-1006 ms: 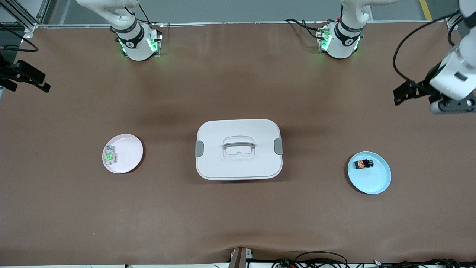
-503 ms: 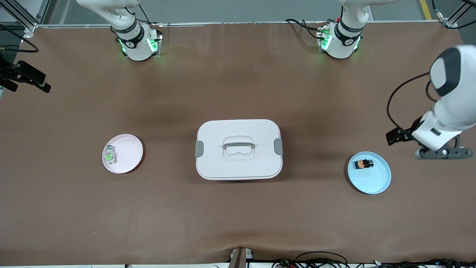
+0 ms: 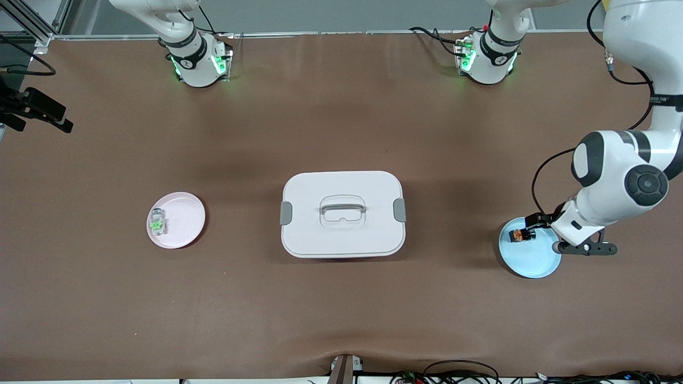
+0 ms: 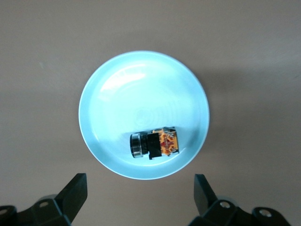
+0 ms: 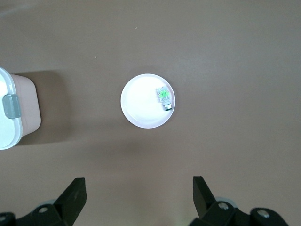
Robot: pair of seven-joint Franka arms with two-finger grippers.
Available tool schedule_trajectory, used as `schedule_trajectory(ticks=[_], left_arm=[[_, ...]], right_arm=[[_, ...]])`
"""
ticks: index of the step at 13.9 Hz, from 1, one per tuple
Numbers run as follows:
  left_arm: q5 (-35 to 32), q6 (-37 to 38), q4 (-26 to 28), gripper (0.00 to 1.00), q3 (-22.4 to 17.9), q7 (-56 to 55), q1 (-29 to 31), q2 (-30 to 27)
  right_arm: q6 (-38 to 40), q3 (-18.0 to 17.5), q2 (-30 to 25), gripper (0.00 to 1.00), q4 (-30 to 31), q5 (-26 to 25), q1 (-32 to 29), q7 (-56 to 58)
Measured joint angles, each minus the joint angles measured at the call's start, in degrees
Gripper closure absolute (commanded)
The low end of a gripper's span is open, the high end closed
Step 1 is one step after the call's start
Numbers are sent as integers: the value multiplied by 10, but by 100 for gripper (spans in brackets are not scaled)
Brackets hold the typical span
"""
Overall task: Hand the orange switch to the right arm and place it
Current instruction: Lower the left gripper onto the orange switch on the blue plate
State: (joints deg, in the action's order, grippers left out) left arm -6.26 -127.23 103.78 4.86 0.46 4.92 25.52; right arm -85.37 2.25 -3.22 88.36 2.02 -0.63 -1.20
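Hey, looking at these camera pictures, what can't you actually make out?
- Left gripper: in the front view its own wrist hides the open fingertips.
- Right gripper: partly outside the front view's frame.
- White box: closed lid hides the contents.
- Orange switch: markings too small.

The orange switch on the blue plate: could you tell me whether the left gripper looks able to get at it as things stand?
Probably yes. The left gripper hangs open over the blue plate, and the orange switch lies uncovered on it, with nothing between them.

Even overhead light, soft shadows
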Motion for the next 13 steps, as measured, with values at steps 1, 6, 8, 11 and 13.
schedule_trajectory(ticks=[1,6,8,11,13], left_arm=[[0,-14,7,0,0,2,4,7],[3,-71,34,0,0,-4,9,30],[11,-89,34,0,0,-7,10,44],[14,-110,34,0,0,-8,10,60],[20,-117,34,0,2,-9,9,64]], right_arm=[[0,0,0,0,0,0,0,0],[2,0,1,0,0,0,0,0],[5,0,1,0,0,0,0,0],[6,1,1,0,0,0,0,0],[6,1,1,0,0,0,0,0]])
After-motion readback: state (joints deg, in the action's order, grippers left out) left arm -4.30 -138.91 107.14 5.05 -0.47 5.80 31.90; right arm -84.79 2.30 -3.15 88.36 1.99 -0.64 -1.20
